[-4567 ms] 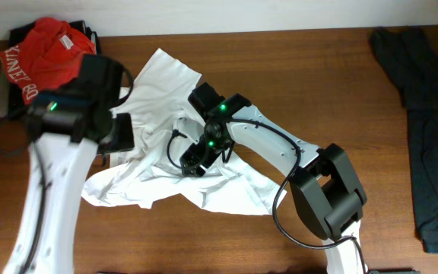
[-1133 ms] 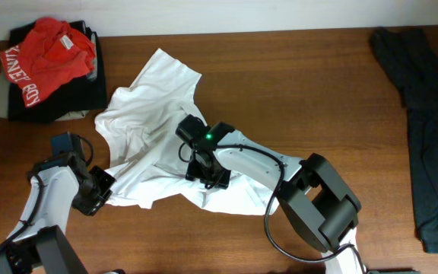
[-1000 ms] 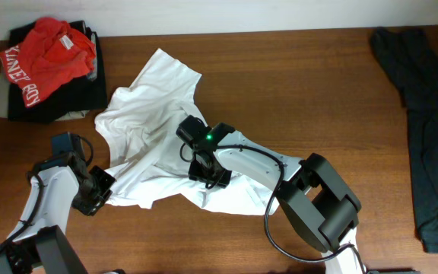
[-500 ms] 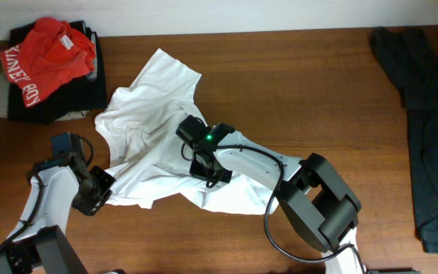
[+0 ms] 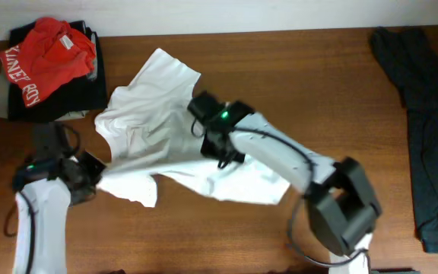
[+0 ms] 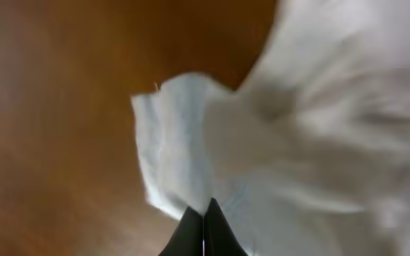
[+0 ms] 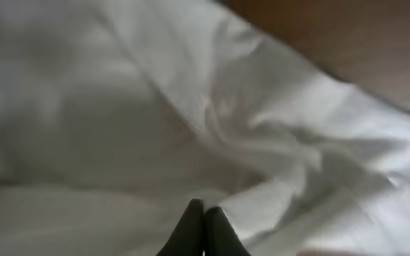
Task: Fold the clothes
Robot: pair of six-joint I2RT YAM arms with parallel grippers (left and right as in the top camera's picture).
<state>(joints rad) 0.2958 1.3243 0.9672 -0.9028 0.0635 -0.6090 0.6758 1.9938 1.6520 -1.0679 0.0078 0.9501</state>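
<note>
Left hand [image 5: 90, 170]: pinching closed on the lower-left edge of the white T-shirt [image 5: 154, 122].
Right hand [image 5: 220, 154]: clamping closed on its middle folds.
White T-shirt: lying crumpled on the desk [image 5: 318, 84] — left of centre.
Far side: red shirt [image 5: 40, 49] sitting upper left — dark garment [image 5: 432, 114] lying along the right edge.

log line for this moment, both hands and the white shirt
left hand: shut on white cotton T-shirt edge | right hand: shut on its middle | shirt: crumpled, not yet folded

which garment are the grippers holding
The white T-shirt mid-table; the red shirt sits far left, the dark garment lies along the right edge.
</note>
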